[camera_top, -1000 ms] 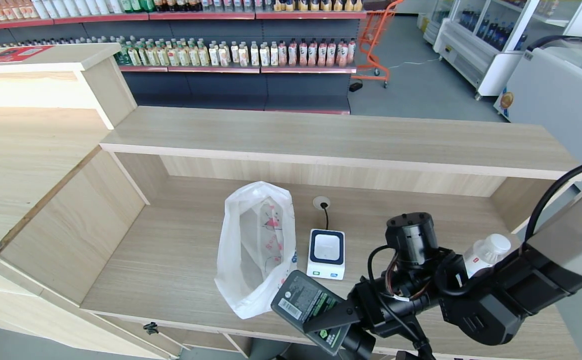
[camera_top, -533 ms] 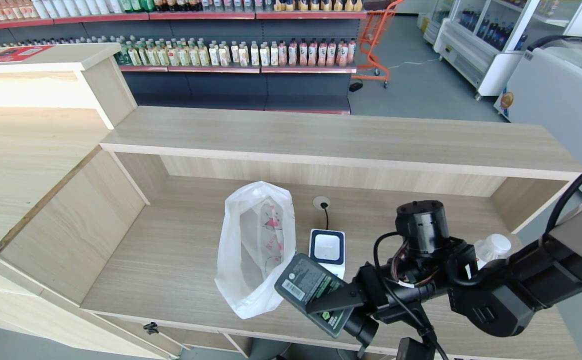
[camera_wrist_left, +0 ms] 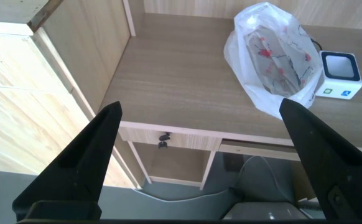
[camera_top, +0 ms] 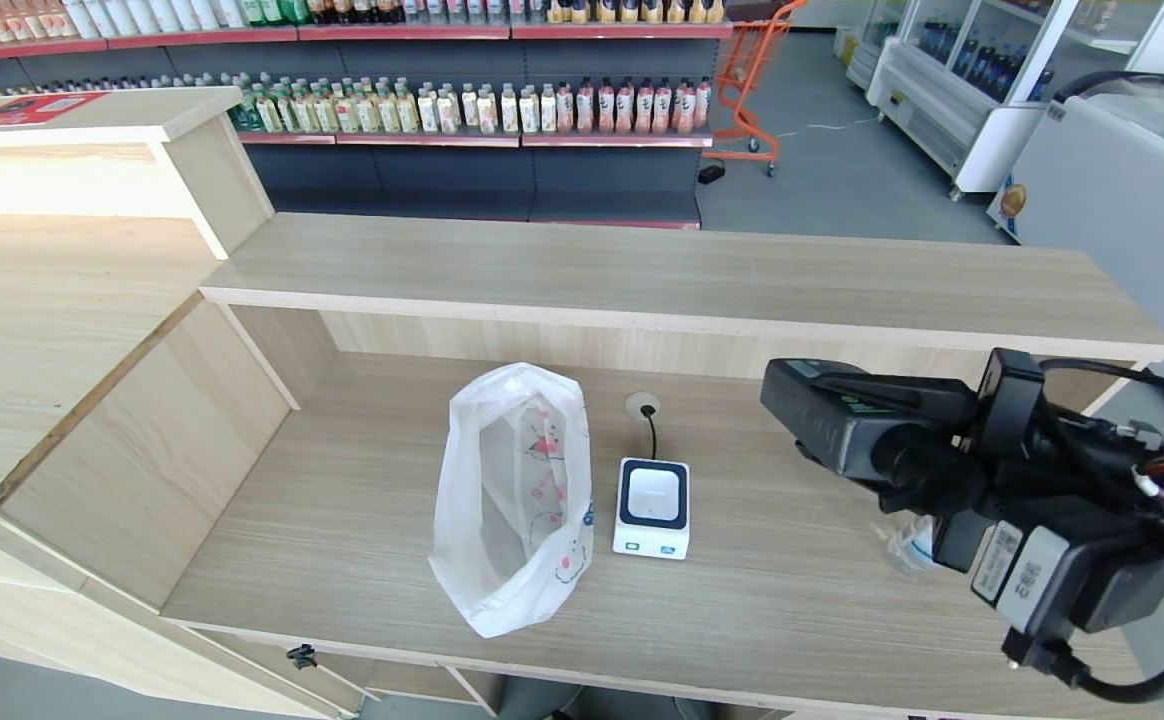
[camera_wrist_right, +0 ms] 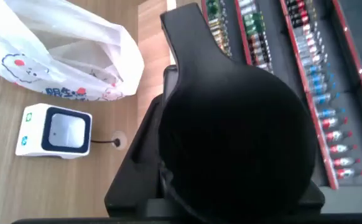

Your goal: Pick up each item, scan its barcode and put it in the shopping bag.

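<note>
My right gripper [camera_top: 877, 432] is shut on a dark packet [camera_top: 817, 415] with a green label, held in the air over the right part of the counter, right of the scanner [camera_top: 652, 494]. The same packet [camera_wrist_right: 231, 124] looms close in the right wrist view, to the right of the scanner [camera_wrist_right: 55, 132] and the shopping bag [camera_wrist_right: 63, 50]. The white shopping bag [camera_top: 515, 500] stands open just left of the scanner. My left gripper [camera_wrist_left: 199, 106] hangs open and empty off the counter's front edge, left of the bag [camera_wrist_left: 274, 62].
A clear bottle [camera_top: 907, 545] stands on the counter [camera_top: 342, 520] at the right, mostly hidden behind my right arm. A raised ledge [camera_top: 682, 280] runs along the back and a side wall [camera_top: 142, 440] closes the left. The scanner's cable [camera_top: 651, 425] runs to a grommet.
My right arm has swung up and to the right with the dark packet, away from the bag's mouth at the counter's front. The bottle is now largely covered by the arm.
</note>
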Robot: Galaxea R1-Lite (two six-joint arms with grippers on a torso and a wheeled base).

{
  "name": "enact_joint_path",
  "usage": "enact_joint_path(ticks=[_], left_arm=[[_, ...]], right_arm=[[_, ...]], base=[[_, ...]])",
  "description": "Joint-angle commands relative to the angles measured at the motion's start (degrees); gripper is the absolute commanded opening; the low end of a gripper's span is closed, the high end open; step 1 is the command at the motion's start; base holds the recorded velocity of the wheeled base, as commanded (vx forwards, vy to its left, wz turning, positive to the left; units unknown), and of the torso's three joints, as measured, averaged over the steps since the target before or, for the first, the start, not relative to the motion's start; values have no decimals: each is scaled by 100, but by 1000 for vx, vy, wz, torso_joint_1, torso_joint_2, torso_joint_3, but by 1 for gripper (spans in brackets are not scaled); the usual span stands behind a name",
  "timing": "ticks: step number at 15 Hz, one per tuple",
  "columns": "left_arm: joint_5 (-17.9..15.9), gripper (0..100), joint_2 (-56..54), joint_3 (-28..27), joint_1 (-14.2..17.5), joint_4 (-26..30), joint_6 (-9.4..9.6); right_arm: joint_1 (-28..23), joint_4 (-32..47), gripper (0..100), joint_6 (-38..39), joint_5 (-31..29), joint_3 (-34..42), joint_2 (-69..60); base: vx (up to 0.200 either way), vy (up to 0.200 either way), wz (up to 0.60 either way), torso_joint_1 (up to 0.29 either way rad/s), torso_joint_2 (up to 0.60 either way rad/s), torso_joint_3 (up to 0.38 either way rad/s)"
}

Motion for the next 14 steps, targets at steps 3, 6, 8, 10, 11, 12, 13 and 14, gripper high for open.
enact_joint_path(ticks=[3,6,8,10,11,12,13,14], left_arm=[[0,100,-2,0,0,0,-1],[0,100,-2,0,0,0,-1],[0,100,-2,0,0,0,-1],[0,100,-2,0,0,0,-1],[0,100,-2,0,0,0,-1],[0,100,-2,0,0,0,-1],[0,100,-2,0,0,0,-1],[0,100,-2,0,0,0,-1]], right_arm=[[-1554,52,0,3996,-21,410,-502],[-1712,808,0,6755,-48,410,-168],[-1483,1186,0,9084,-65,111,561],[-1281,1212,0,10543,-118,-557,1660],[-1263,1186,0,10552,-118,-706,1994],[-1158,1080,0,10561,-118,-961,2626],[-1114,984,0,10552,-135,-1137,2952],[-965,896,0,10543,-294,-1453,3347]], base=[[0,0,0,0,0,0],[0,0,0,0,0,0],[0,0,0,0,0,0],[0,0,0,0,0,0],[0,0,0,0,0,0],[0,0,0,0,0,0],[0,0,0,0,0,0],[0,0,0,0,0,0]])
